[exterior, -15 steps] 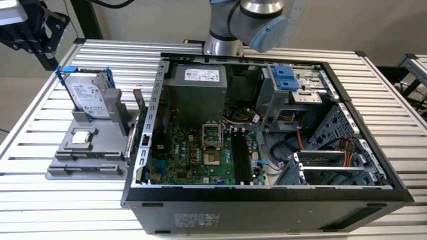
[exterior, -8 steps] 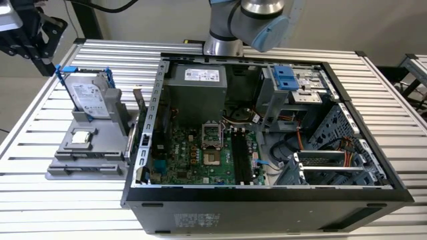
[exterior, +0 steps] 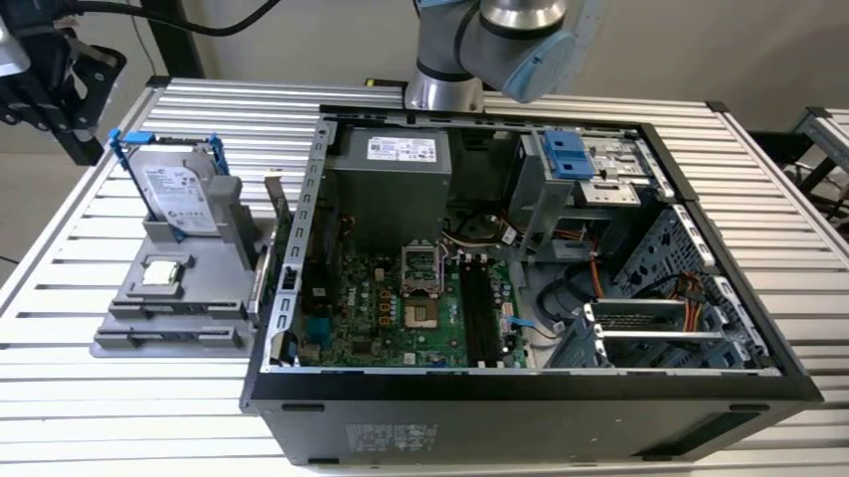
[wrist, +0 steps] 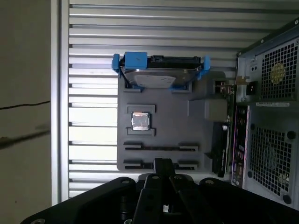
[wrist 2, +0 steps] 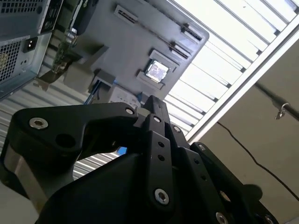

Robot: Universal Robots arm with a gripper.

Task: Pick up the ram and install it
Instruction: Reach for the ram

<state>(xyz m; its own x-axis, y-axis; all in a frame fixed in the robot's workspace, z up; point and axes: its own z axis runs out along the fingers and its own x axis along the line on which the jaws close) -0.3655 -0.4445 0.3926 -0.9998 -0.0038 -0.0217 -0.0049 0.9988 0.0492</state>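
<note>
The ram (wrist: 218, 144) looks like the thin dark stick standing on edge between paired slotted supports on the grey holder (wrist: 163, 121); it also appears in the exterior view (exterior: 262, 260) and the second wrist view (wrist 2: 60, 49). My gripper (wrist: 161, 163) hangs high above the holder's outer end, well apart from the ram. Its black fingers (wrist 2: 158, 140) lie together with nothing between them. In the exterior view the gripper (exterior: 78, 134) sits at the upper left. The black memory slots (exterior: 474, 308) lie on the motherboard inside the open case (exterior: 531, 383).
On the holder stand a silver hard drive in a blue frame (wrist: 159, 74) and a small square silver processor chip (wrist: 140, 121). The arm's base (exterior: 444, 89) rises behind the case. The slatted metal table (exterior: 119, 397) ends close to the holder's far side.
</note>
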